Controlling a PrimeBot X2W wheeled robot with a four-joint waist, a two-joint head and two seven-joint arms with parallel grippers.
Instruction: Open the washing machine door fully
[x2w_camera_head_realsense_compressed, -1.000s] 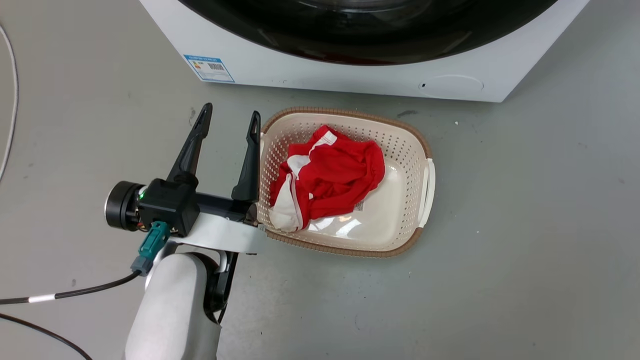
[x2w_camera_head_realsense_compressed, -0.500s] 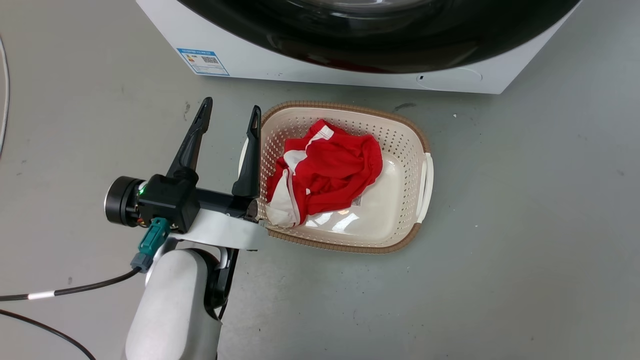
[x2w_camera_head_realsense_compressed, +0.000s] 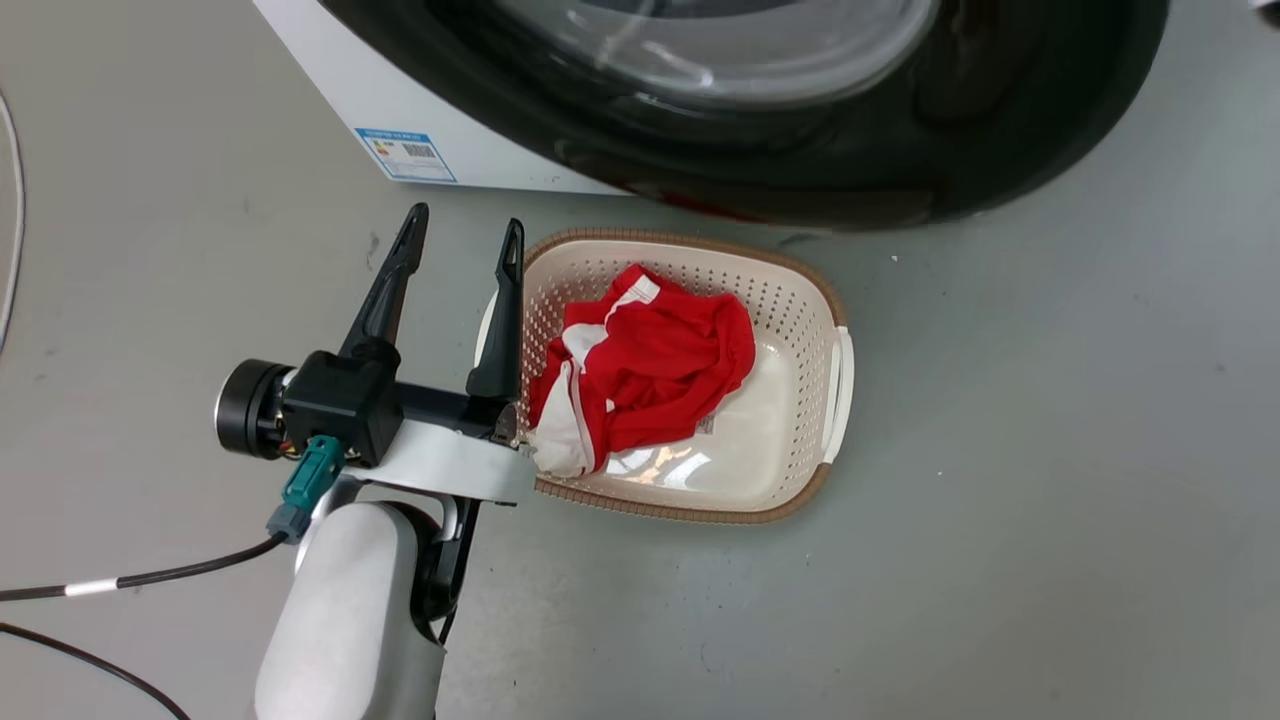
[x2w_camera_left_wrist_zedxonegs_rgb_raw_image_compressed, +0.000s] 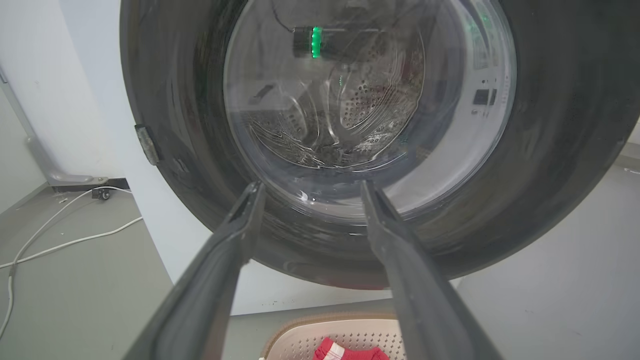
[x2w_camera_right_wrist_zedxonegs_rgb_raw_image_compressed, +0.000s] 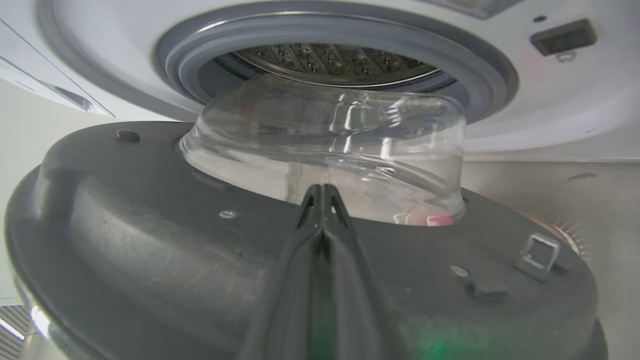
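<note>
Black-framed with a clear glass bowl, the washing machine door stands partly open from the white machine, with the bowl just off the drum opening. The right gripper, fingers pressed together and holding nothing, lies between door and machine and points along the door's inner face. That makes it the nearer arm for pushing the door outward. The left gripper, fingers spread and empty, faces the door's outer side, farther from the machine, beside a basket.
</note>
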